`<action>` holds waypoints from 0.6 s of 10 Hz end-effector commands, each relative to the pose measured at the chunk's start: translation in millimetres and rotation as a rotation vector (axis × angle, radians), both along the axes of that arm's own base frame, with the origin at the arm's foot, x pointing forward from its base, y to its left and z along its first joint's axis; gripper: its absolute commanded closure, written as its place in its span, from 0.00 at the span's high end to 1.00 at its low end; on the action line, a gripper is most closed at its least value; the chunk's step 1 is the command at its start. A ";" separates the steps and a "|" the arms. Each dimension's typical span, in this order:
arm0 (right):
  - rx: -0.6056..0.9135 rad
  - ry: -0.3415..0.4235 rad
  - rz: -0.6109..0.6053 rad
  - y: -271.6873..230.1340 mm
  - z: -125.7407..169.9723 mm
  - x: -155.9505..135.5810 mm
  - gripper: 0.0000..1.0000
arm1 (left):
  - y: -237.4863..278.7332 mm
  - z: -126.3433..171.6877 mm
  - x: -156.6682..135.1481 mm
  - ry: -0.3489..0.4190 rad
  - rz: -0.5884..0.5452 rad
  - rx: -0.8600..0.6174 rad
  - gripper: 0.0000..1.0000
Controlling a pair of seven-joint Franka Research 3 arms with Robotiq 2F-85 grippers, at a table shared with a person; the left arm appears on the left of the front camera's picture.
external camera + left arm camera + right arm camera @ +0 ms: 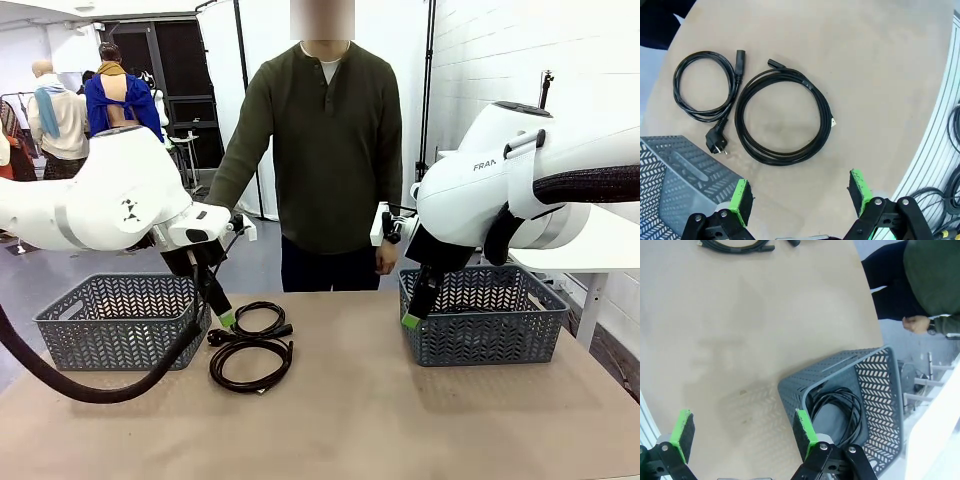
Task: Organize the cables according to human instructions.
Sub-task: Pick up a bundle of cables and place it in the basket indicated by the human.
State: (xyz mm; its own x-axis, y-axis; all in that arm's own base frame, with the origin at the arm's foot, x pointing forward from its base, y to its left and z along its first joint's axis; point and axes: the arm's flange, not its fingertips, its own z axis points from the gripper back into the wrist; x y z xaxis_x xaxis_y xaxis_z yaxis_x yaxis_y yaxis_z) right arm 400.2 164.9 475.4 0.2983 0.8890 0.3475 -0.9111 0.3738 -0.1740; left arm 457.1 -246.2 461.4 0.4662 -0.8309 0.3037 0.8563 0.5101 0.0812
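I see two grey mesh baskets on my tan table point(400, 420): left basket point(115, 320) at the frame's lower left, right basket point(485, 330) right of centre. White brick wall point(500, 50) upper right.

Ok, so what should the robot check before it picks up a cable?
1. The left gripper is open and empty: ok.
2. The right gripper is open and empty: ok.
3. The smaller cable and larger cable lie free on the table: ok.
4. The two coils are untangled from each other: cannot tell, they lie very close.
5. The person's hand is clear of them: ok.
6. Whether the person wants the left basket or right basket: cannot tell.
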 end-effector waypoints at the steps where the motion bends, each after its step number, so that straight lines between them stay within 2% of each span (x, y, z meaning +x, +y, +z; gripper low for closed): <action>1: -0.006 -0.007 -0.012 0.4 -0.4 0.0 1.00 | -2.0 2.7 8.9 0.011 0.029 0.010 1.00; 2: -0.006 -0.007 -0.012 0.4 -0.4 0.0 1.00 | 1.4 3.0 9.5 0.030 0.008 0.013 1.00; 3: -0.006 -0.007 -0.012 0.4 -0.4 0.0 1.00 | -0.8 -2.7 4.6 0.006 0.006 0.001 1.00; 6: -0.006 -0.007 -0.012 0.4 -0.4 0.0 1.00 | -0.8 -2.7 4.6 0.006 0.006 0.001 1.00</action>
